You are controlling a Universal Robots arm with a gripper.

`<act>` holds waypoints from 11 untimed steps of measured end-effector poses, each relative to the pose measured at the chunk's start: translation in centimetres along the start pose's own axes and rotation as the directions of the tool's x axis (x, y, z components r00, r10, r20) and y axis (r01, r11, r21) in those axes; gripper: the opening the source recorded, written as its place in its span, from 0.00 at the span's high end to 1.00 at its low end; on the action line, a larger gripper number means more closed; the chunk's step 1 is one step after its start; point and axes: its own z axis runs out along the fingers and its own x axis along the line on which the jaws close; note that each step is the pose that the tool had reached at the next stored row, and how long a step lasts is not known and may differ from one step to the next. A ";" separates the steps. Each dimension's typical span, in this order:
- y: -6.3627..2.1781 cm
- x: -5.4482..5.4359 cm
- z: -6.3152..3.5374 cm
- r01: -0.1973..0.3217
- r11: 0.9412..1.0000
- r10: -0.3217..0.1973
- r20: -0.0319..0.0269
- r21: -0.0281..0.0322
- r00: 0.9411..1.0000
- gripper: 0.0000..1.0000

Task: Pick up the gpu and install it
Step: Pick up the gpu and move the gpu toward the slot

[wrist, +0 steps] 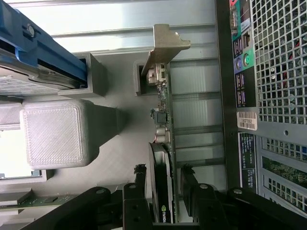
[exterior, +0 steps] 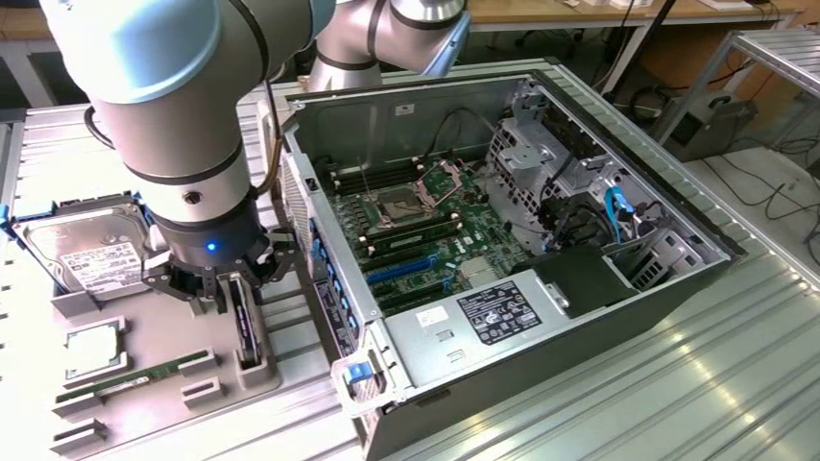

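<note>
A robot arm's gripper (exterior: 244, 294) hangs low over the gpu (exterior: 249, 341), which stands on edge in a grey holder (exterior: 192, 384) on the table, at the exterior view's left of the open case (exterior: 423, 408). The wrist view shows the fingers (wrist: 140, 182) part open, one on each side of the gpu (wrist: 160, 191), with a sliver of gap on both sides and nothing gripped. The card's silver bracket (wrist: 165, 45) points away from the gripper (wrist: 163, 170).

The step in hand appears to be the grasp, and it will likely go best if the fingers close squarely on the card's flat faces, centred so that both meet it together and do not tip it in its slot. A hold on the black shroud seems safer than one on the bare board edge. The pull from the holder probably needs to be straight up, since the holder's walls sit close on each side and a slanted lift could jam the card.
</note>
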 end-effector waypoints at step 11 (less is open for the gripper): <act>0.00 0.0 -0.01 0.000 1.000 0.000 -0.011 0.001 1.000 0.58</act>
